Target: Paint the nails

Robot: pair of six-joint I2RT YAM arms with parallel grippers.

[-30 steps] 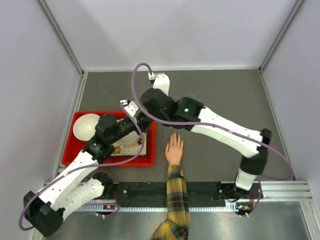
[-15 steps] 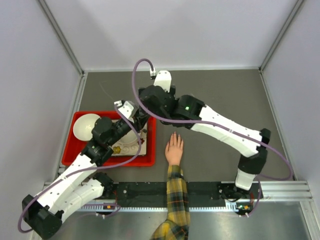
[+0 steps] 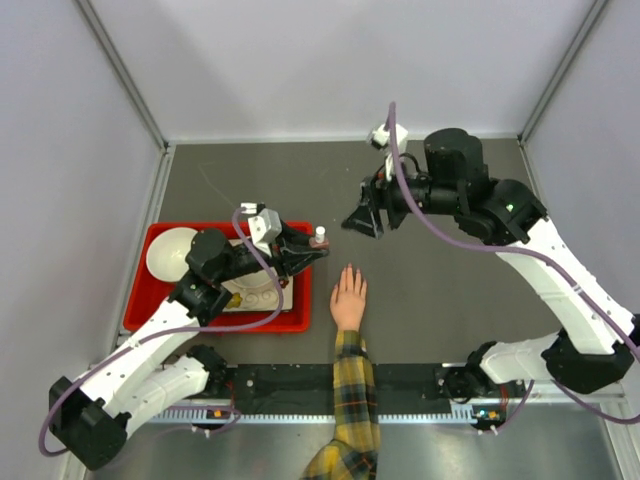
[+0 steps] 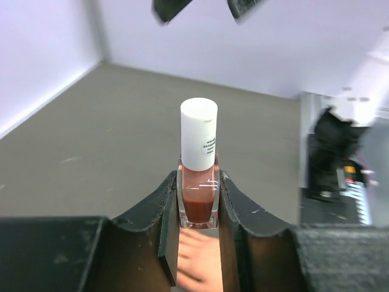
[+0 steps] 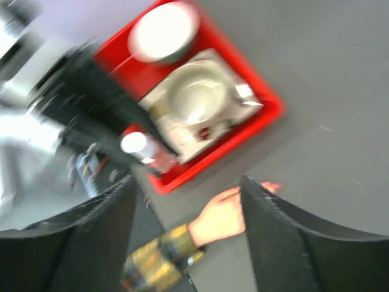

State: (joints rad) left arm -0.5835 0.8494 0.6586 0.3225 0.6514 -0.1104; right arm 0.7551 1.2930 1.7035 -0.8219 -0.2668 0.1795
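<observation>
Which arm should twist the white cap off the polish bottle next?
Probably the right one. The left gripper is busy: it is shut on the polish bottle, holding it upright with the white cap free on top. The right gripper is open and empty, raised beyond the bottle.

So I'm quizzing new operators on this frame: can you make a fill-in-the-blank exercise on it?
1. The left hand is shut on a polish bottle with a ___ cap.
2. The right hand is ___ and empty.
3. The person's hand lies flat beside the ___ tray.
Missing words: white; open; red.
</observation>
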